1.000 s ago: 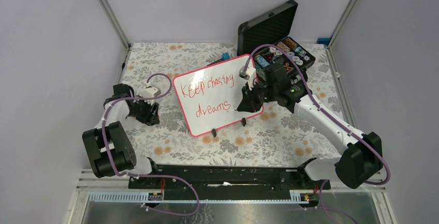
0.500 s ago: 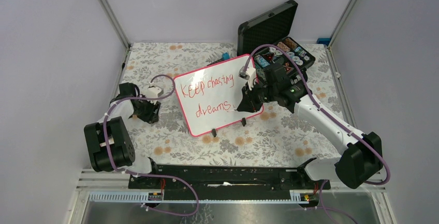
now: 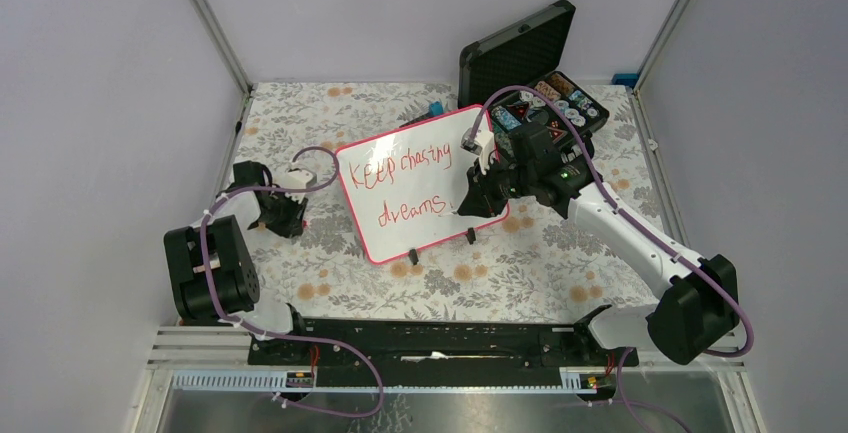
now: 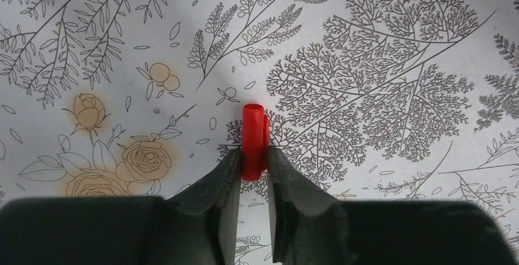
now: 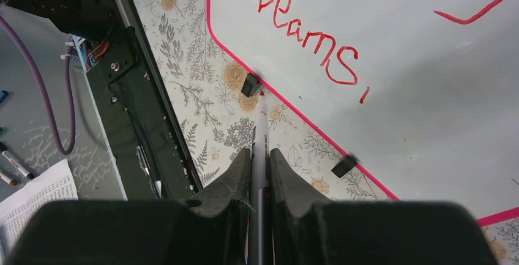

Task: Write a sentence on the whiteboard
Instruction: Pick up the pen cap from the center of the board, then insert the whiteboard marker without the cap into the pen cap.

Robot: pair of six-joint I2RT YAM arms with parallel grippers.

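The whiteboard [image 3: 395, 238] with its red-pink frame stands tilted mid-table, and the sentence [image 3: 410, 183] "Keep chasing dreams." is on it in red, in two lines. In the right wrist view the whiteboard [image 5: 416, 81] fills the upper right, with "dreams." [image 5: 300, 35] on it. My right gripper [image 5: 261, 152] is shut on a grey marker [image 5: 261, 136], whose tip points at the board's lower edge. From above, this gripper [image 3: 470, 203] hangs at the board's right end. My left gripper [image 4: 253, 150], left of the board [image 3: 290, 221], pinches a red marker cap [image 4: 253, 136] that lies on the cloth.
An open black foam-lined case [image 3: 520, 48] holding several small items stands at the back right. A small blue object [image 3: 436, 108] lies behind the board. Two black feet [image 5: 250, 85] prop up the board. A black rail [image 3: 430, 338] runs along the near edge.
The left gripper's jaws have narrowed onto the red cap and the left arm has shifted slightly. The right arm and the board have not moved.
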